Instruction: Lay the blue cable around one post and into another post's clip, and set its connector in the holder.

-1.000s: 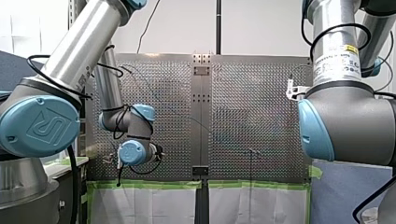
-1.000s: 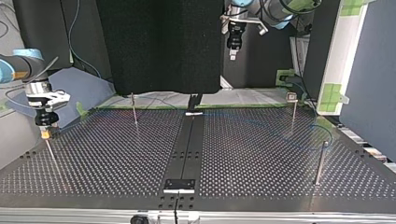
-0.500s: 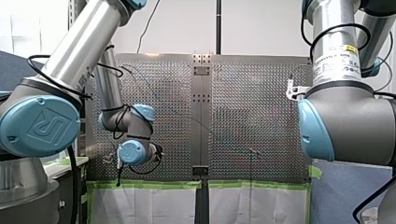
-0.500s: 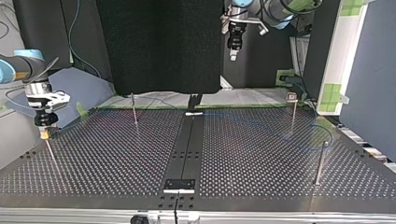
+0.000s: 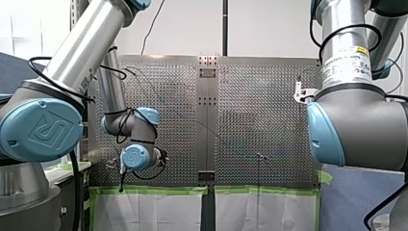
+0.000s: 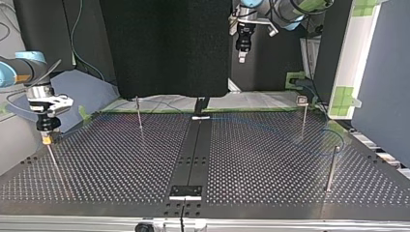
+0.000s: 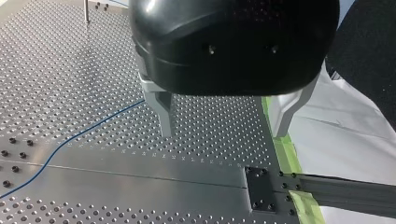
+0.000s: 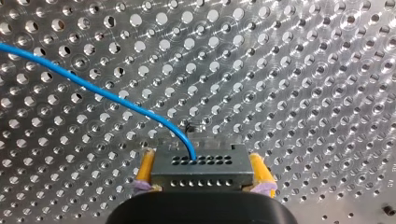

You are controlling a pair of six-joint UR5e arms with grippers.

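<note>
Perforated metal table [image 8: 327, 70] fills the right wrist view behind everything else. Closest to that camera, my right gripper [image 8: 201, 175] is closed down to the width of a grey connector [image 8: 201, 163], whose two sides sit against the yellow pads [image 8: 146, 169]. The blue cable [image 8: 93, 88] leaves the connector's upper face ahead of the gripper, bends over and runs off low across the plate.

In the top view the centre strip [image 6: 193, 154] runs from the table's near edge to its far one, with a small bracket [image 6: 185, 192] at its near end. Left of the strip, my right gripper hangs just over the tip of a thin post [image 6: 52, 159]; whether they touch I cannot tell. Right of the strip stands a near post [image 6: 331, 166], and the cable shows as a faint curve on the plate close by its top; whether it goes round that post I cannot tell. Farther back on the same side is a clip post [image 6: 303, 121], topped by a clip [image 6: 302, 100]. Beyond the strip's far end, high off the table, hangs my left gripper [image 6: 241, 54]. Its wrist view shows the metal fingers [image 7: 162, 112] spread wide with nothing between them. The cable lies on the plate below, beside one finger and outside the gap.
</note>
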